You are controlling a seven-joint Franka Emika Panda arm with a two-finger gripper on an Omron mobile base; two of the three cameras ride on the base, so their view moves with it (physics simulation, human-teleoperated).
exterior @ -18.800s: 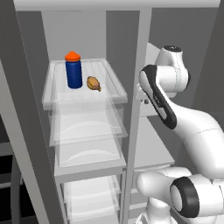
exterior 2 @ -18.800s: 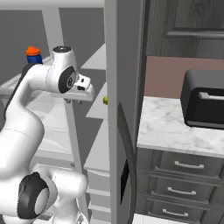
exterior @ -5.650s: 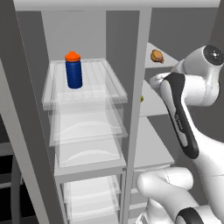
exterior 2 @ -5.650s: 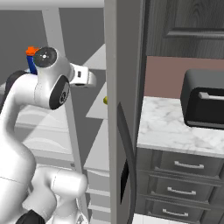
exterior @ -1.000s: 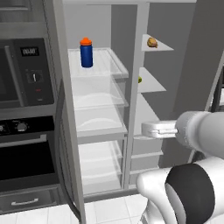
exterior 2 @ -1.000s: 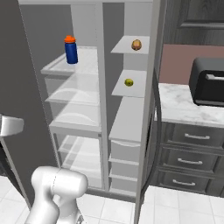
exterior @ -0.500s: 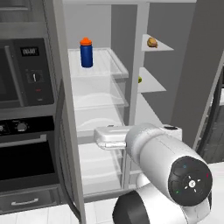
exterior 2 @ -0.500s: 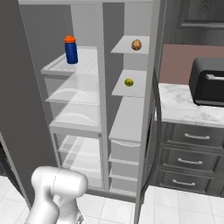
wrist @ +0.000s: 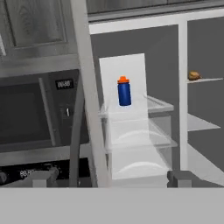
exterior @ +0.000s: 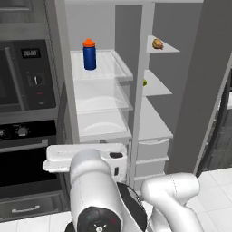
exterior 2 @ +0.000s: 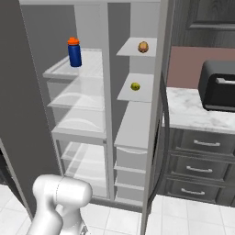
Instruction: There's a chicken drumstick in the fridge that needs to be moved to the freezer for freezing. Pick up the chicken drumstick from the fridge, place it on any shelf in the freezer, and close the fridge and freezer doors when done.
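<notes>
Drumstick (exterior: 157, 43) on the top freezer shelf (exterior: 167, 47), both compartments open.

Seen again in the right base view (exterior 2: 143, 47) and small at the right edge of the hand view (wrist: 194, 75), resting on that narrow grey slab. One shelf lower, a tiny yellow-green item (exterior 2: 135, 86). In the fridge (exterior: 102, 97), a blue bottle (exterior: 89, 54) upright on the top glass shelf, well apart from the drumstick. Fridge door (exterior 2: 27, 105) swung out at the left of the right base view, edge and dark handle (wrist: 75, 140) close in the hand view; freezer door (exterior: 206, 86) open on the right. Gripper (wrist: 109, 179) empty, tips spread wide at the bottom of the hand view, facing the fridge door edge. Oven (exterior: 22, 74) left of the fridge; toaster (exterior 2: 219, 86) on the counter to the right.
</notes>
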